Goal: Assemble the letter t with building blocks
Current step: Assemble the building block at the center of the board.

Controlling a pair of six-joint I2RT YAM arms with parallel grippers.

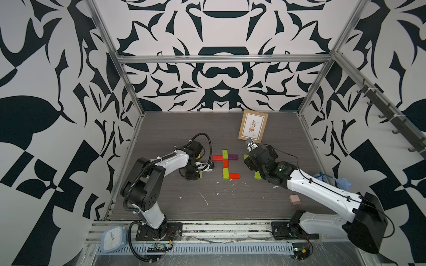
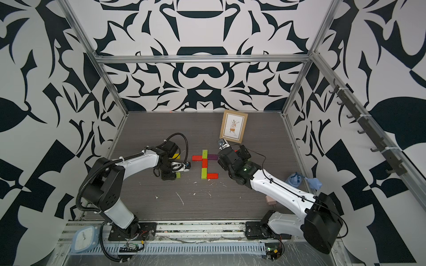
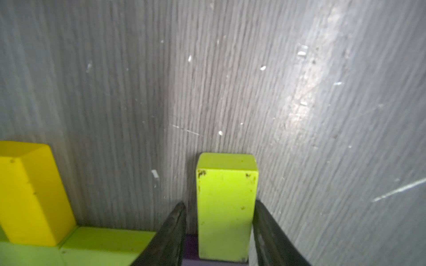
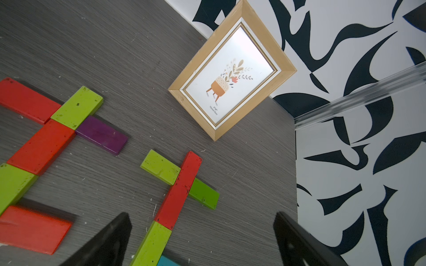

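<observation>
Grey wood-grain counter [image 1: 207, 129] carries the t of flat painted building blocks [image 1: 225, 164] at its middle. Right gripper [image 4: 202, 214], spread wide beside it, hangs well clear of the purple block [image 4: 101, 134]. Left gripper [image 3: 219, 203], jaws slightly apart, flanks a lime green block [image 3: 226, 184] and might drag it.

Enclosed cell, black-and-white patterned walls [image 1: 219, 80].
Grey wood-grain floor [image 1: 184, 129], scuffed with white flecks; aluminium rails [image 1: 221, 58] at corners; hook rack [image 1: 398, 126] on right wall.

Table [image 1: 175, 129] is viewed steeply from above in both top views; left wrist view is set close on lime block [image 3: 226, 207]; picture frame [image 4: 230, 76] is shared with right wrist view.
</observation>
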